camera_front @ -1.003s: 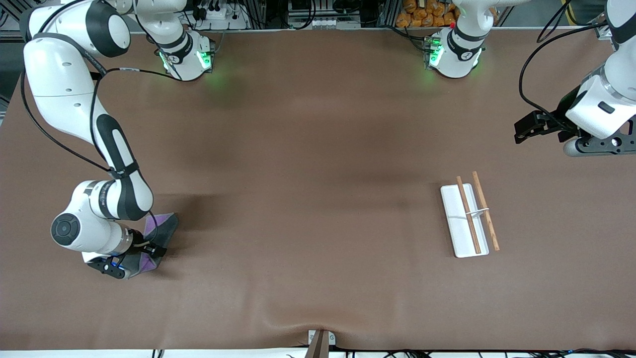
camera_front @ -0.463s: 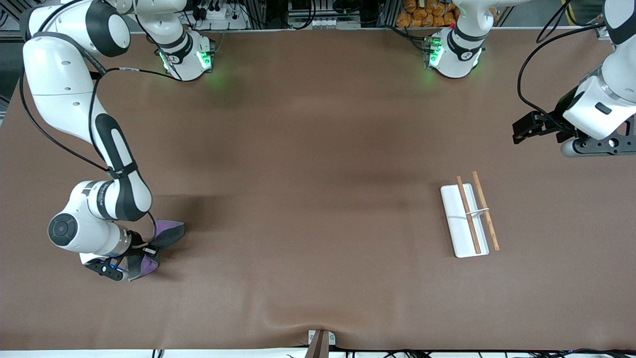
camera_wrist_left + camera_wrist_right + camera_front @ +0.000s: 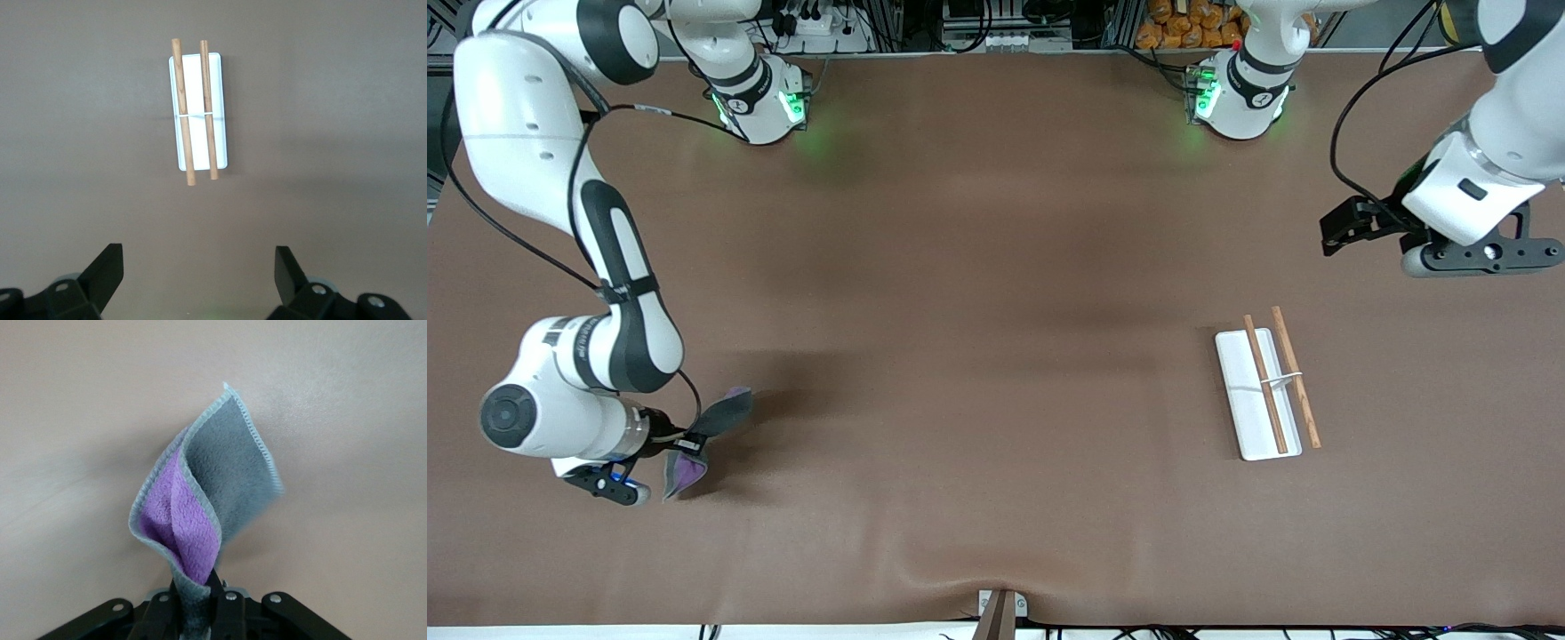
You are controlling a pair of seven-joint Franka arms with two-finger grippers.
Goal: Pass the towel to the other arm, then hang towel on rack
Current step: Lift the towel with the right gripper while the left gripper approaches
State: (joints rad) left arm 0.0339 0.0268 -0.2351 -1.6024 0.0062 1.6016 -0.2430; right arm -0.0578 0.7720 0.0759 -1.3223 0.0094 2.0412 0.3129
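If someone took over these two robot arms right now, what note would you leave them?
Right pincer: shut on the towel, lifted off the table at the right arm's end; the cloth hangs folded, grey and purple both showing.
Left pincer: open, empty, up over the left arm's end of the table.
Rack: on the table at the left arm's end, both rods bare.
Done: towel picked up.
Left: pass it to the left pincer, then hang it on the rack.

The towel (image 3: 698, 440) is held up off the table (image 3: 960, 356) at the right arm's end. The rack (image 3: 1267, 384) is set on the table toward the left arm's end, well apart from the towel.
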